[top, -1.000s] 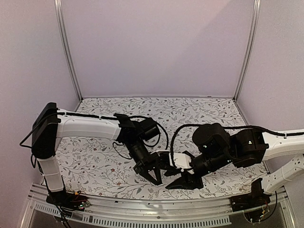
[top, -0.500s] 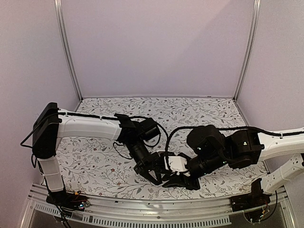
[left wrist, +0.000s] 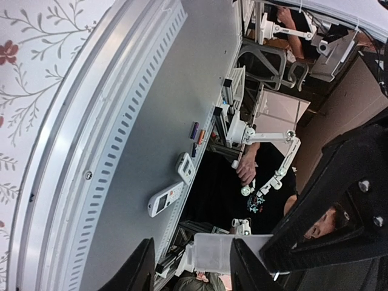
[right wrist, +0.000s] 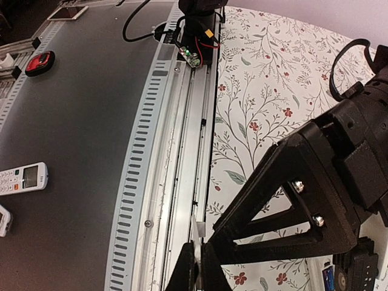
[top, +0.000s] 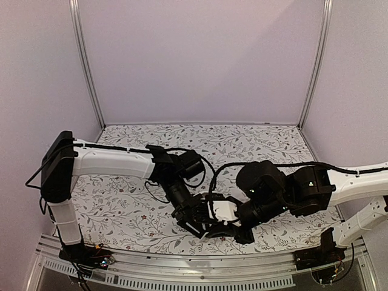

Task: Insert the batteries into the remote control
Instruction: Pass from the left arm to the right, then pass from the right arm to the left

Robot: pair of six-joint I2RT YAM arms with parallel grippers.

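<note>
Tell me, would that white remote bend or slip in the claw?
Probably stiff: the remote juts straight from the right claw, no sag. Likely light, since a thin pinch holds it. Its smooth plastic might slip.

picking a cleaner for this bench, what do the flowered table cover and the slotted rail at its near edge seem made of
The table cover looks like matt printed cloth or vinyl, going by its flat leaf-and-flower pattern; which one is unclear. The slotted rail seems metal, likely aluminium: grey, dull sheen, punched slots, a screw head.
</note>
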